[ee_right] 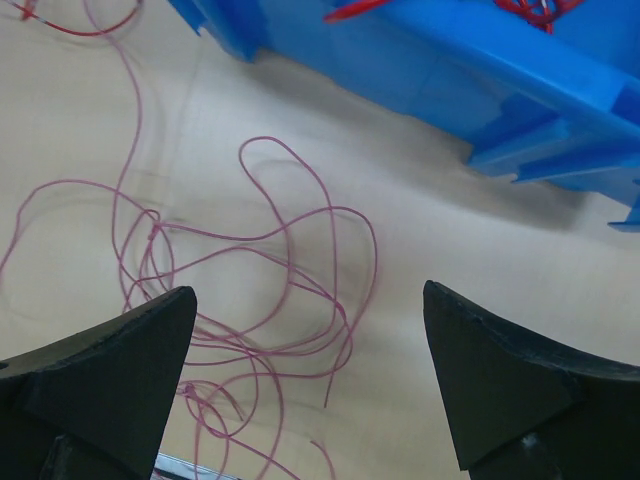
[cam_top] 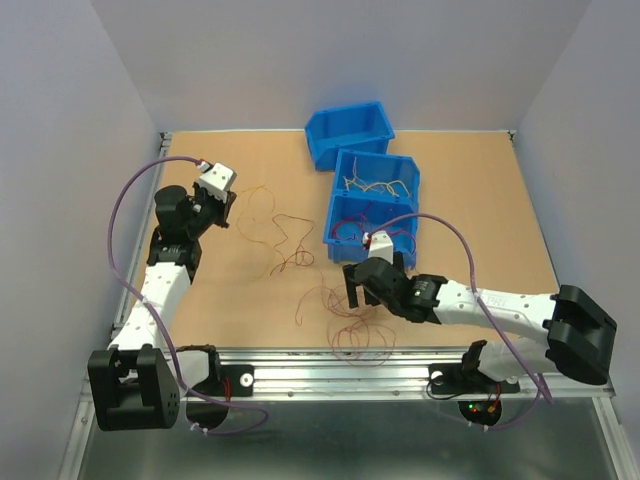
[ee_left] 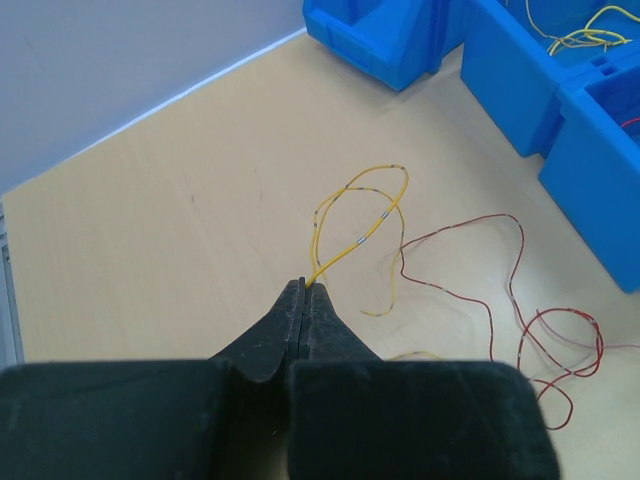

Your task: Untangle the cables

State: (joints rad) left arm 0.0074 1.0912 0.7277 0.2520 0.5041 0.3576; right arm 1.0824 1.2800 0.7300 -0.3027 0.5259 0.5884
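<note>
**Fine wires, scattered and looped**

The cables (cam_top: 287, 255) are hair-thin wires lying in loose loops on the tabletop (cam_top: 230, 310). A yellow wire (ee_left: 362, 240) makes a narrow loop, one end pinched in the closed left gripper (ee_left: 305, 290). A red wire (ee_left: 470, 222) snakes just beside it. A reddish tangle (ee_right: 240, 345) of overlapping coils lies near the front edge. Yellow strands (cam_top: 375, 185) fill the middle blue bin (cam_top: 341, 170), and red strands (cam_top: 349, 232) the nearest blue bin (cam_top: 340, 252).

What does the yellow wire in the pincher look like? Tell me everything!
The yellow wire is very thin and bendy, with small grey bands along it. The shut left gripper pinches it at the fingertips. From there it curls in a narrow loop over the tan table, one loose end hanging free. A red wire lies beside it.
</note>
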